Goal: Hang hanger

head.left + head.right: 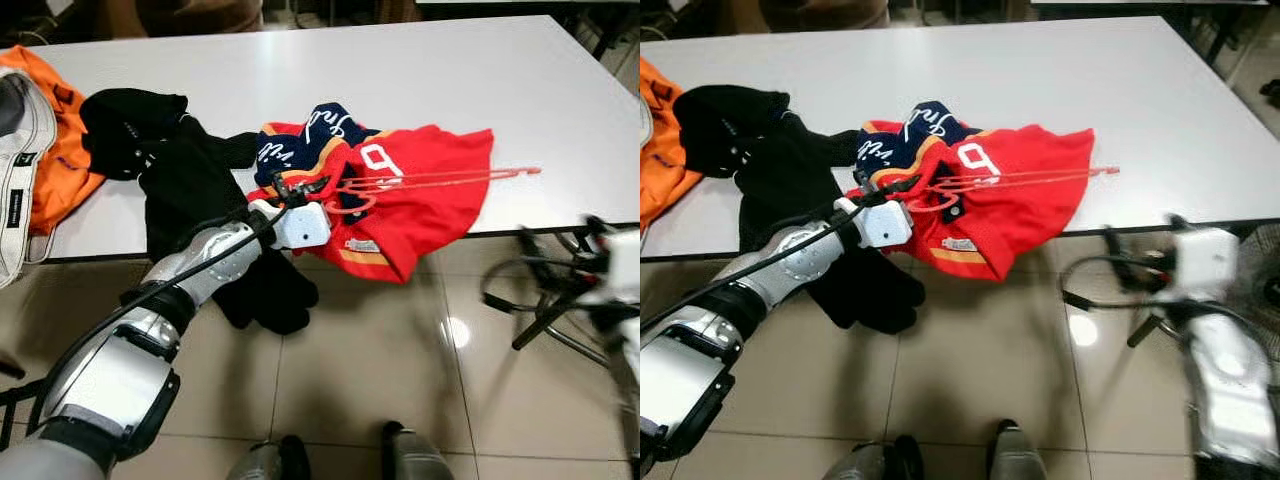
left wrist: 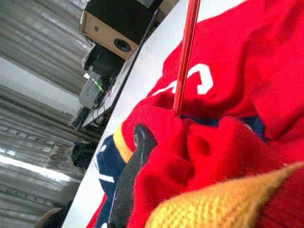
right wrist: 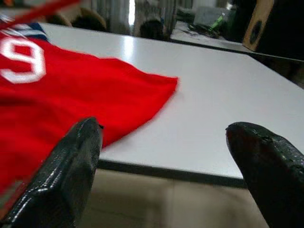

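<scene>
Hanger [image 1: 430, 181]: thin red plastic, long straight bar w/ a curled hook end, up in the air above the red jersey [image 1: 420, 200] on the white surface [image 1: 400, 80]. Jersey is red w/ a white numeral, navy and yellow trim at the collar, a white label near the hem; it's bunched up and droops over the surface's near edge.

Left tool [image 1: 300, 188] is at the hook end of the hanger, fingers buried in the jersey folds; the bar runs away from it toward the far side of the jersey. In the left wrist view one black finger [image 2: 130, 175] shows beside the red bar [image 2: 185, 57], w/ cloth bunched round it — can't tell if it's clamped or apart.

Right tool [image 3: 161, 175] sits low, just off the surface's near edge, fingers spread wide apart w/ nothing between them; jersey hem lies ahead and to one side.

Black garment [image 1: 190, 190] lies right behind the left tool's wrist, hanging off the edge; orange cloth [image 1: 60, 150] further off.
</scene>
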You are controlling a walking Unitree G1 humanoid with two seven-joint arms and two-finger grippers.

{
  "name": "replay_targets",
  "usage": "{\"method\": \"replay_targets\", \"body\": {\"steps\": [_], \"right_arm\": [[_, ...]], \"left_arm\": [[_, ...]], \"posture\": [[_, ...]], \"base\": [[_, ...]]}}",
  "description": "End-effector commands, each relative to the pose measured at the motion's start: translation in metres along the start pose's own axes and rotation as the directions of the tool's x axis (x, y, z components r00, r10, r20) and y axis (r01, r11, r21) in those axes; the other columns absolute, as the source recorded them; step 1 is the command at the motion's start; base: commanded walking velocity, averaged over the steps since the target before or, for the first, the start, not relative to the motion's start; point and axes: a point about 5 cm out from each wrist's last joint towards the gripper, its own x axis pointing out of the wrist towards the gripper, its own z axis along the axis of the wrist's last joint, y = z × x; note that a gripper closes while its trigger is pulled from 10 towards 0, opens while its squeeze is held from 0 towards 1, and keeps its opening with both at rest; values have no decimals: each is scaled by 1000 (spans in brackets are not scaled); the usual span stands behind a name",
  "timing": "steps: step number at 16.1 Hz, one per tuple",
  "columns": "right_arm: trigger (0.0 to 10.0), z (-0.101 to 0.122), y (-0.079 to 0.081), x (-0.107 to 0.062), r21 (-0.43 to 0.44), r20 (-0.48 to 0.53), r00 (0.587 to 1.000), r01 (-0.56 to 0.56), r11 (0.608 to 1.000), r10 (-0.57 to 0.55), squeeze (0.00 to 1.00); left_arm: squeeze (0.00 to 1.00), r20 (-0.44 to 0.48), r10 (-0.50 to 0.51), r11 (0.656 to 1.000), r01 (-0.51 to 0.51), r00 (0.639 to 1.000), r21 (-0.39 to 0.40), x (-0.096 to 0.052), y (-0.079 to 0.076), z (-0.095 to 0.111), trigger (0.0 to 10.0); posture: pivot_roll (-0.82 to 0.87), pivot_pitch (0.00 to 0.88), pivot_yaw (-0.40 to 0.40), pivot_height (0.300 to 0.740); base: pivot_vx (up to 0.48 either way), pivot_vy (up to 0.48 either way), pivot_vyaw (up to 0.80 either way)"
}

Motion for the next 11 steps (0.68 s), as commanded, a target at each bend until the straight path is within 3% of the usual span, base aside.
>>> {"method": "replay_targets", "body": {"steps": [1,3,4,5,9,11], "right_arm": [[10000,-6,11,2,0,-13,1000,-29,1000,29,0],[10000,-17,25,3,7,-37,998,-56,998,56,0],[10000,-22,32,3,7,-54,996,-65,998,66,0],[10000,-30,36,5,12,-74,996,-50,999,51,0],[10000,-34,38,13,-72,-65,997,-50,996,45,0],[10000,-34,43,19,-57,-61,995,-84,995,80,0]], "left_arm": [[0,-18,2,1000,-2,1000,-21,-3,-1,-3,0],[0,-31,4,1000,-5,1000,-26,-3,-2,-5,0],[0,-42,6,1000,-7,999,-26,-3,-2,-6,2000],[0,-47,13,1000,-15,999,-24,-2,-1,-6,10000],[0,-47,18,1000,-18,999,-13,-1,0,-5,10000],[0,-45,19,1000,-20,999,-7,0,0,-4,10000]], "posture": [[-321,120,99,740],[-316,116,95,740],[-314,117,93,740],[-315,120,94,740],[-316,125,98,740],[-313,127,96,740]], "base": [[0,0,0],[0,0,0],[0,0,0],[0,0,0],[0,0,0],[0,0,0]]}}
